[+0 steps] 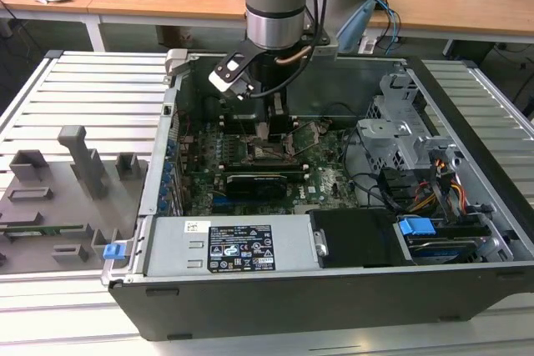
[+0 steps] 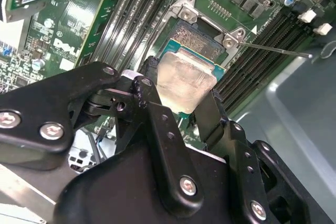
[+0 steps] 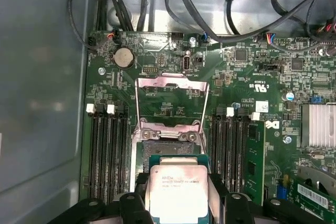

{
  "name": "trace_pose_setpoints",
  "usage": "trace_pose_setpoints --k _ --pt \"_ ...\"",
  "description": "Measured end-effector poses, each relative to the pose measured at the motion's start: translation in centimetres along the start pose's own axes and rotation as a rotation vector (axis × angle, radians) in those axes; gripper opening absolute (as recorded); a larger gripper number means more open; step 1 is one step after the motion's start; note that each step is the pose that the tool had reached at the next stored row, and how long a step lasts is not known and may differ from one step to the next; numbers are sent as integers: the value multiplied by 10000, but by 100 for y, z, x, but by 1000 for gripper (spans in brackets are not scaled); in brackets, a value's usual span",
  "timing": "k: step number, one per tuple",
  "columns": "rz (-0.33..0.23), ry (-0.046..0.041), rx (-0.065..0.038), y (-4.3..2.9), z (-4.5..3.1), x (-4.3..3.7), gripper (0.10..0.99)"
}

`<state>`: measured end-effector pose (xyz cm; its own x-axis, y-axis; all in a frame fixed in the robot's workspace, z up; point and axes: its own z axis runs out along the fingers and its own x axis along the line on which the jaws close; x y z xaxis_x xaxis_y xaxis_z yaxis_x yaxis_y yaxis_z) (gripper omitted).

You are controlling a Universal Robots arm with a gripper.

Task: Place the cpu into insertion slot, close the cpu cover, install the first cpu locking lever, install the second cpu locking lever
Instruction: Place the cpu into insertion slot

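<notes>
The claw (image 2: pixel 179 86) pinches the cpu (image 3: pixel 178 195) by two opposite edges, low over the open socket (image 3: pixel 159 142) mid-motherboard. The cover (image 3: pixel 171 83) stands raised beyond it.

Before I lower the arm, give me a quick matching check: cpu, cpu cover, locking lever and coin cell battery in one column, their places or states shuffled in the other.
1. cpu
2. cpu cover
3. locking lever
4. coin cell battery

A. round and silver, seated on the green motherboard
B. clamped in the gripper
C. thin rod reaching over the memory slots
D. swung open, off the socket

Pairs: 1-B, 2-D, 3-C, 4-A.
</notes>
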<state>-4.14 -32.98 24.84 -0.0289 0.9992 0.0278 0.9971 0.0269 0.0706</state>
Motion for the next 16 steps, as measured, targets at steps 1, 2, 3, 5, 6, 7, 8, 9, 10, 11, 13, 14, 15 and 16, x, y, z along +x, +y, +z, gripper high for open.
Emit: trace_pose_setpoints --k 1,2,3,5,6,7,8,9,10,11,13,14,15,16 --pt "15 -2 -1 -2 27 1 529" --pt "21 -3 -1 -7 52 1 529" --pt "17 -4 -1 -10 74 1 529" --pt "-3 0 0 -15 97 1 529" --pt "-5 8 0 -16 105 2 529" --pt "-4 20 -1 -17 112 2 529" --pt "-2 37 0 -21 117 2 529" --pt "0 54 -1 -24 124 2 529" --pt "1 67 -3 -27 132 3 529" --pt "1 79 -2 -33 143 3 529" --pt "-1 93 -2 -38 173 5 529" --pt "1 95 -2 -40 184 6 529" --pt "2 97 -3 -41 197 6 529" --pt "1 98 -3 -42 205 6 529"
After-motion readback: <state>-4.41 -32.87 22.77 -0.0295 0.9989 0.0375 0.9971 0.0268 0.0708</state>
